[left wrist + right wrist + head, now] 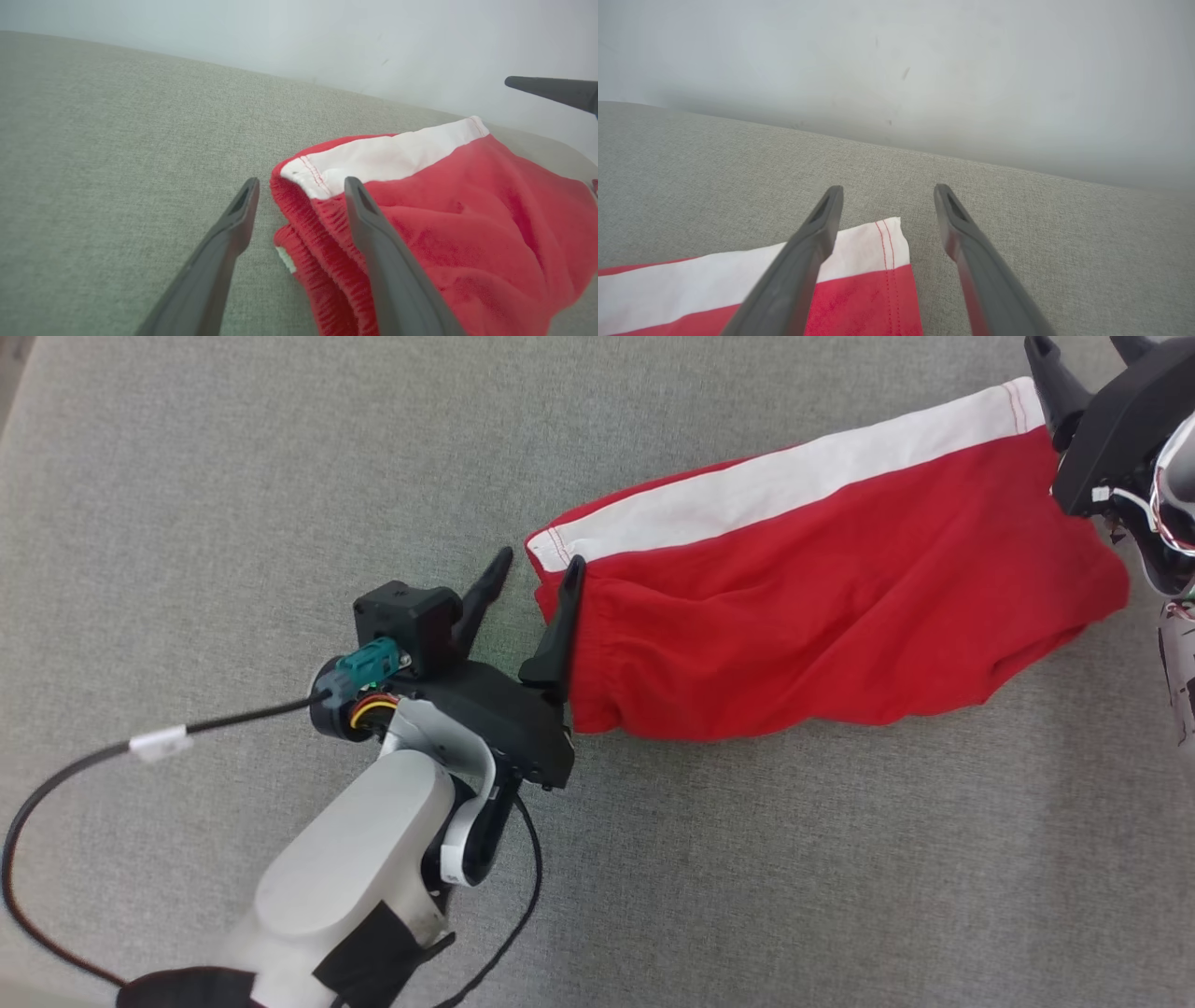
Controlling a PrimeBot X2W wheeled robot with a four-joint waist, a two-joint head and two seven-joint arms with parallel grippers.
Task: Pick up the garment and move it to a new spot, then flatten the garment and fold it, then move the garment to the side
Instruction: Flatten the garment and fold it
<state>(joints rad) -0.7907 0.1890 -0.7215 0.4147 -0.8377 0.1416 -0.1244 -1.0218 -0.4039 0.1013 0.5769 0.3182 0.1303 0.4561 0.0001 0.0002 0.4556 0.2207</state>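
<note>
The left gripper [541, 558] stood spread wide, gripping nothing. One finger sat over the gathered waistband corner of the red garment [840, 597], the other over bare grey cushion [280, 476] just beside that edge. From there the garment lay stretched out, its white stripe along the far side. At its other end the right gripper [888, 188], likewise open and empty, straddled the stitched hem corner. Beyond it rose a pale wall [896, 56].
</note>
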